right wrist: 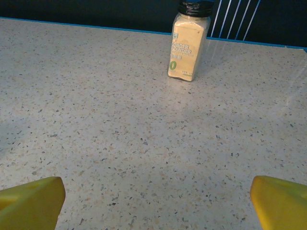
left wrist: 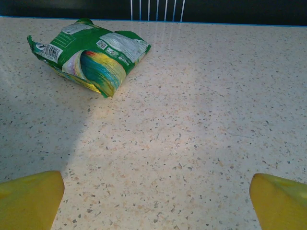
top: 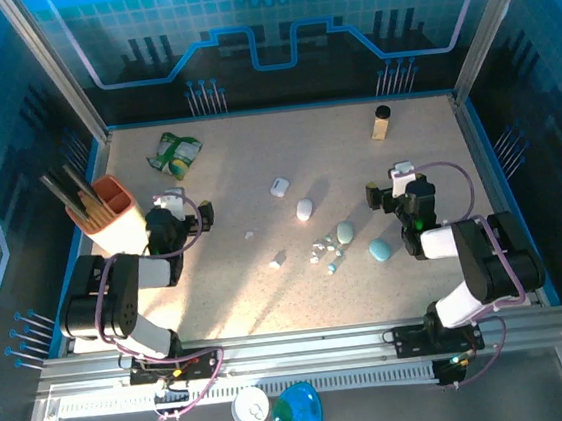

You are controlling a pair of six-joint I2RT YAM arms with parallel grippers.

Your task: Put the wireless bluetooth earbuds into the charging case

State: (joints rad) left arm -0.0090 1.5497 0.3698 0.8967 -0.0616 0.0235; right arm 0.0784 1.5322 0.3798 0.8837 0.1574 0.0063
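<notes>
Earbuds (top: pixel 321 247) scattered on the counter (top: pixel 235 155), beside teal cases (top: pixel 379 249); I see my left tool (left wrist: pixel 156 199) spread wide, empty; right tool (right wrist: pixel 156 199) spread wide, empty

Bare tabletop (left wrist: pixel 192 143) lies before the left hand (left wrist: pixel 154 203) up to the snack bag (left wrist: pixel 91 57); before the right hand (right wrist: pixel 156 203), up to the spice jar (right wrist: pixel 189 40). An orange holder (top: pixel 114 203) stands at the left edge.
</notes>
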